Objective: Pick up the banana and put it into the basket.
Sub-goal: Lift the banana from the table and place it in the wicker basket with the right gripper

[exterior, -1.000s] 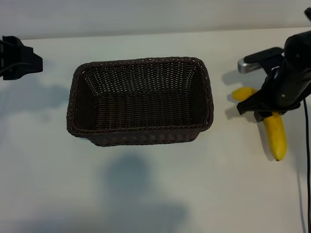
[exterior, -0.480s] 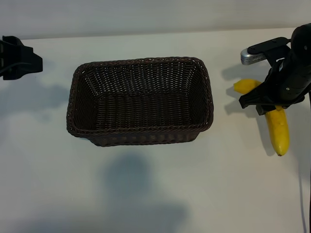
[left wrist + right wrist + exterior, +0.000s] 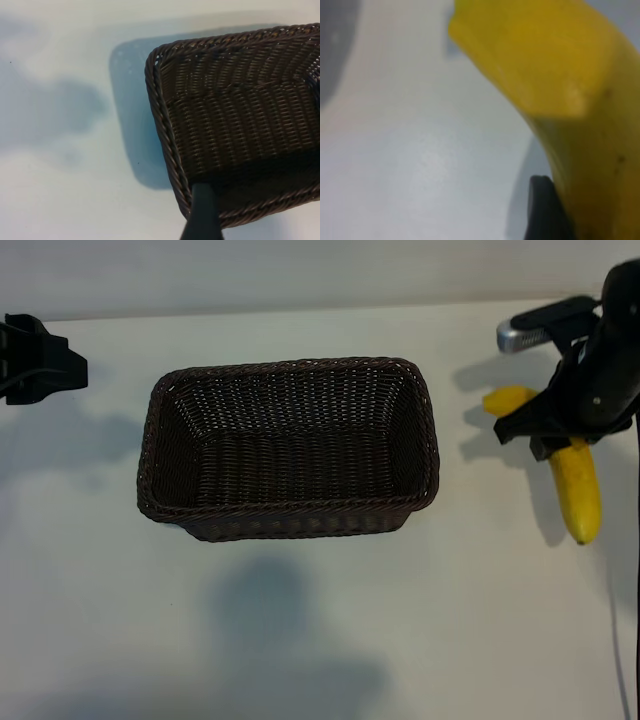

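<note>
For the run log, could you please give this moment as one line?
right gripper: shut on banana, lifted right of basket | basket: holds nothing | left gripper: open, parked

The surface point(image 3: 300, 640) was plain white, with soft shadows across it. Only the dark woven basket point(image 3: 288, 525) sat directly on it, around the middle, open side up.

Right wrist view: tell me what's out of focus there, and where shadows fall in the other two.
Right wrist view: banana fills the upper right of the frame, blurred. Exterior view: soft shadows lie on the table below the basket and beside the banana. Left wrist view: a bluish shadow edges the basket.
</note>
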### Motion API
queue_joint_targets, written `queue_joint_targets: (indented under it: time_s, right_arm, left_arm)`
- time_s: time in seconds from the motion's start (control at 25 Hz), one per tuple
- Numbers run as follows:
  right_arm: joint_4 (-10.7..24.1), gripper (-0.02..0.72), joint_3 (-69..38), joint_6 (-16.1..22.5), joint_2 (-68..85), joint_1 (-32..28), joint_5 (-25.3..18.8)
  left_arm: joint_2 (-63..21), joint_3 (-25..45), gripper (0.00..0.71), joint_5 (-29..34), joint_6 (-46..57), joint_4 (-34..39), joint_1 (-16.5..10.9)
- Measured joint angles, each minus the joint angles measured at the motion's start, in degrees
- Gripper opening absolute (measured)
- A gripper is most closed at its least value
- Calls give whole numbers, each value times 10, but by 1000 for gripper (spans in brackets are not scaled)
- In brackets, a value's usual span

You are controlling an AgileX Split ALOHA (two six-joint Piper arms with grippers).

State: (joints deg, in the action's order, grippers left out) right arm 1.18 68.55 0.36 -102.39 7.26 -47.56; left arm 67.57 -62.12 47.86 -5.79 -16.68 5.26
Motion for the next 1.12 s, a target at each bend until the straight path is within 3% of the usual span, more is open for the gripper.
queue_joint_targets:
  time_s: [0.68, 1.12]
  right_arm:
    - [-12, 399, 39, -13, 11, 4, -40]
    - [-18, 399, 76, -21, 11, 110, -45]
  left_arm:
    - [0, 0, 589, -4, 0, 0, 0]
    - [0, 0, 589, -5, 0, 0, 0]
